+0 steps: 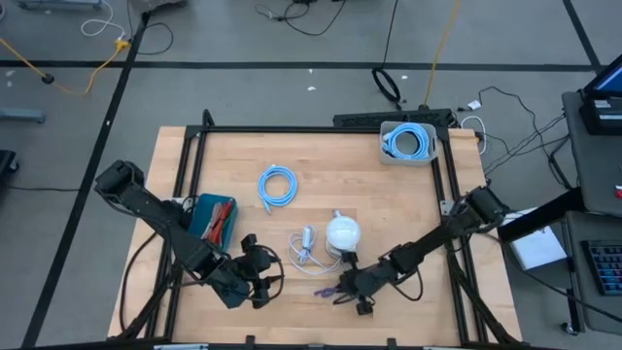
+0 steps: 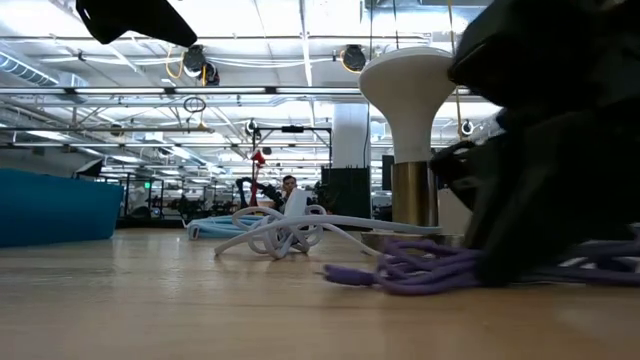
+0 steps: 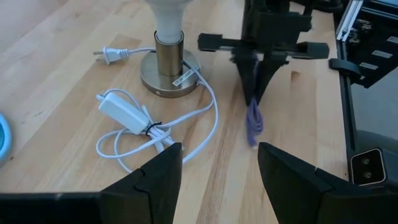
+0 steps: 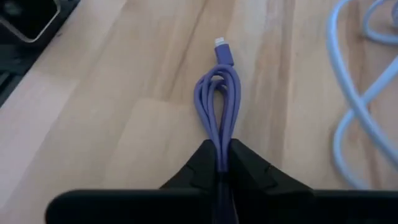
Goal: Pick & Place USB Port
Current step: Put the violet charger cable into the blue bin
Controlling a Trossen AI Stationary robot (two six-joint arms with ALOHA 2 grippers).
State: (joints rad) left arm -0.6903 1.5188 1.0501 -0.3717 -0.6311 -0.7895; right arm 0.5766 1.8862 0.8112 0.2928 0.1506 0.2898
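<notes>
Bundled purple USB cable (image 4: 219,106) lies on the near table, in front of the white-shaded brass lamp (image 1: 342,233); right gripper (image 1: 343,290) pinches its loops for lifting; left gripper (image 1: 260,282) waits nearby, fingers wide

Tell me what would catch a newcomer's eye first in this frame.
Probably the right gripper at the table's front edge, its jaws shut on a bundled purple cable whose plug end lies on the wood. Just behind it stands a white lamp with its cord tangled to its left. The left gripper waits nearby, open, facing them.
</notes>
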